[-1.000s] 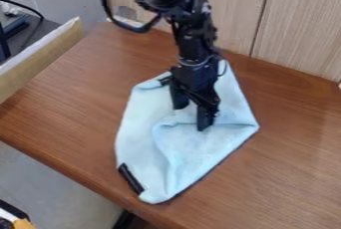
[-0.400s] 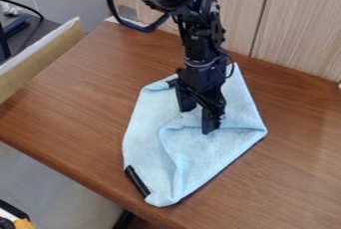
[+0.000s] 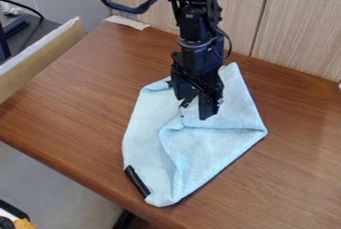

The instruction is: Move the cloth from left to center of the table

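1. The black two-finger gripper (image 3: 196, 107) points down over the upper part of the cloth, its fingers apart with pale fabric showing between them. I see nothing clamped there; whether the tips touch the weave, I cannot tell.
2. The jointed black robot arm (image 3: 194, 30) comes in from the top edge, with a dark cable looping beside it.
3. Beneath the gripper, the light blue, towel-like fabric cloth (image 3: 216, 148) lies around the middle of the table in view, its lowest corner close to the front edge. It looks to be at or near its goal, so at most a small nudge may be wanted.
4. It should be light, limp and hard to break, with enough nap for the fingers to grip. It will sag and trail rather than keep its shape, and pushing would likely bunch it.
5. The raised fold (image 3: 200, 127) just below the fingers is the best hold: a ridge to pinch, fairly central. The flat parts would be harder to catch, and a corner would drag the rest askew.
6. A short black strip (image 3: 137, 181) sits along the lower left edge of the cloth; it may be stiffer than the fabric, so I would grip clear of it.
7. All this rests on the brown wood-grain table (image 3: 73, 98), with a pale wood-grain panel (image 3: 238, 9) behind.
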{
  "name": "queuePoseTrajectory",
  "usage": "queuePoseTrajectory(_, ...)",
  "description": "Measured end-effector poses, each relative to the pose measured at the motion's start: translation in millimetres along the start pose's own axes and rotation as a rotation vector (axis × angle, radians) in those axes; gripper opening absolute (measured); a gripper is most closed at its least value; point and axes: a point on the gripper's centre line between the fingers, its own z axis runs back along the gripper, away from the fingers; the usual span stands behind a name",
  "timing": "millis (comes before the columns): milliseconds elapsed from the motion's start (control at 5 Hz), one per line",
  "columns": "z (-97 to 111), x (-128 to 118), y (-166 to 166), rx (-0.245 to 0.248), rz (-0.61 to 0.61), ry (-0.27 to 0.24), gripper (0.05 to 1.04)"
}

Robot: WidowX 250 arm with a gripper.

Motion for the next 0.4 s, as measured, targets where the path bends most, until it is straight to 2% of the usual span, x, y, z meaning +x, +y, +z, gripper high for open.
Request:
queuePoseTrajectory(200,25.4,4.5,0.4,0.02,-0.004,-0.052,0.999)
queuePoseTrajectory(400,48.2,-3.4,4.5,0.063,0.009,-0.082,0.999)
